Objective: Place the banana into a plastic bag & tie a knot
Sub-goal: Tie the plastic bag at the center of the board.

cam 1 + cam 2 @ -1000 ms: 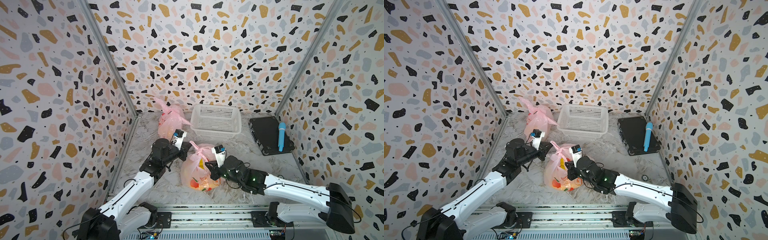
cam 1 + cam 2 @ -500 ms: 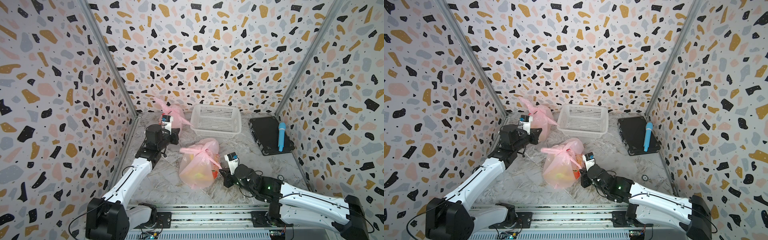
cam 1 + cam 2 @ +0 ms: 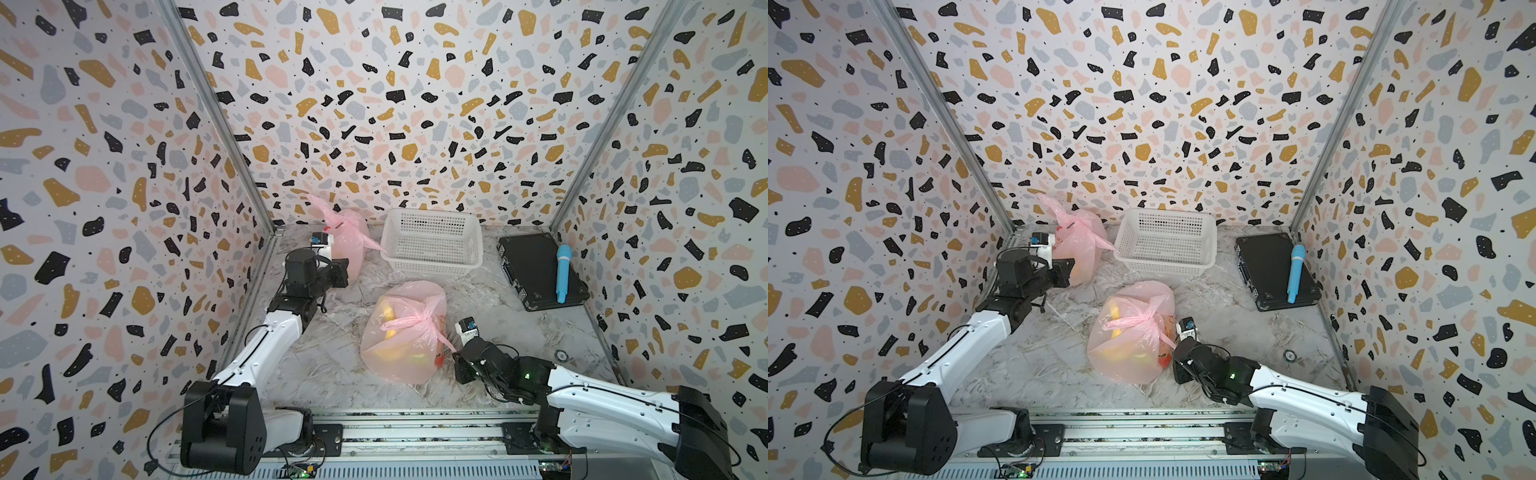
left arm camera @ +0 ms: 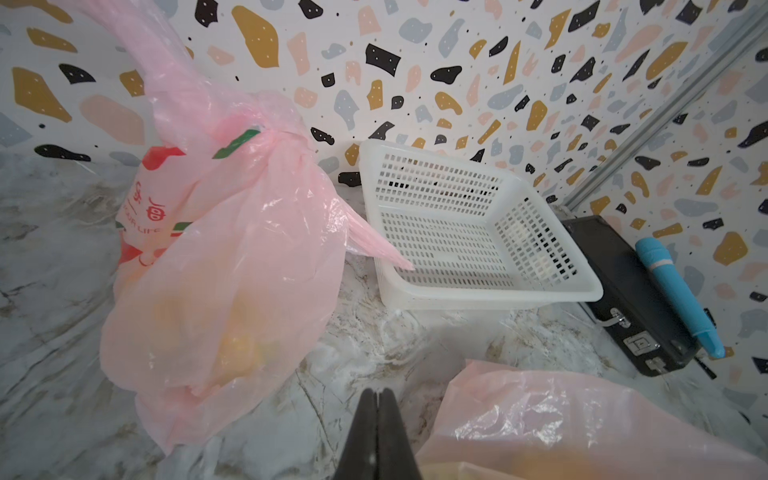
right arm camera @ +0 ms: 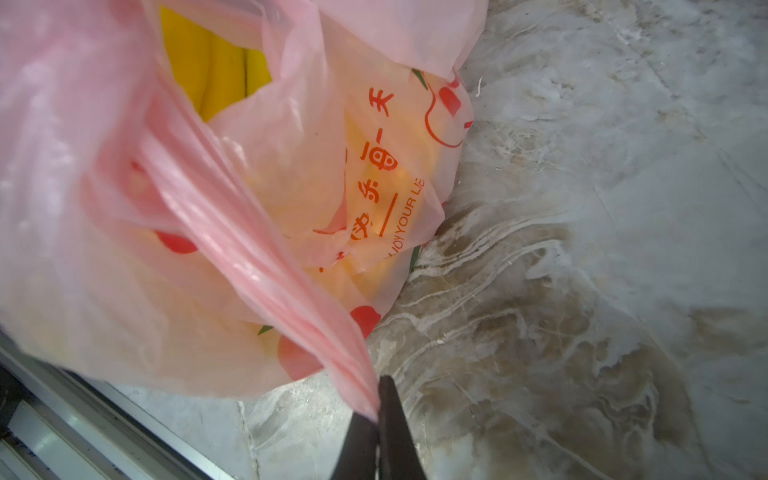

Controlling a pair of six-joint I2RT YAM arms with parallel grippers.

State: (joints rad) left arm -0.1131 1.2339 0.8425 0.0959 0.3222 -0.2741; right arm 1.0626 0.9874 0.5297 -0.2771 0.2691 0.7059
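Observation:
The pink plastic bag [image 3: 399, 353] lies mid-table in both top views, its handles tied in a knot [image 3: 429, 322]. The yellow banana [image 5: 208, 62] shows through the bag's mouth and, in a top view, through the film [image 3: 388, 318]. My right gripper [image 5: 376, 409] sits at the bag's front right [image 3: 457, 353], shut on the end of a twisted bag handle [image 5: 266, 266]. My left gripper [image 4: 377, 390] hovers at the back left [image 3: 344, 269], jaws together with nothing between them, apart from the bag.
A second knotted pink bag [image 3: 349, 241] stands in the back left corner beside my left gripper. A white mesh basket [image 3: 432, 266] is at the back centre. At the right lies a black case [image 3: 536, 270] with a blue microphone [image 3: 562, 272] on it.
Both grippers pulled away from the bag to opposite sides. The handle stretched toward my left gripper has since dropped back onto the bag; the right still holds its end.

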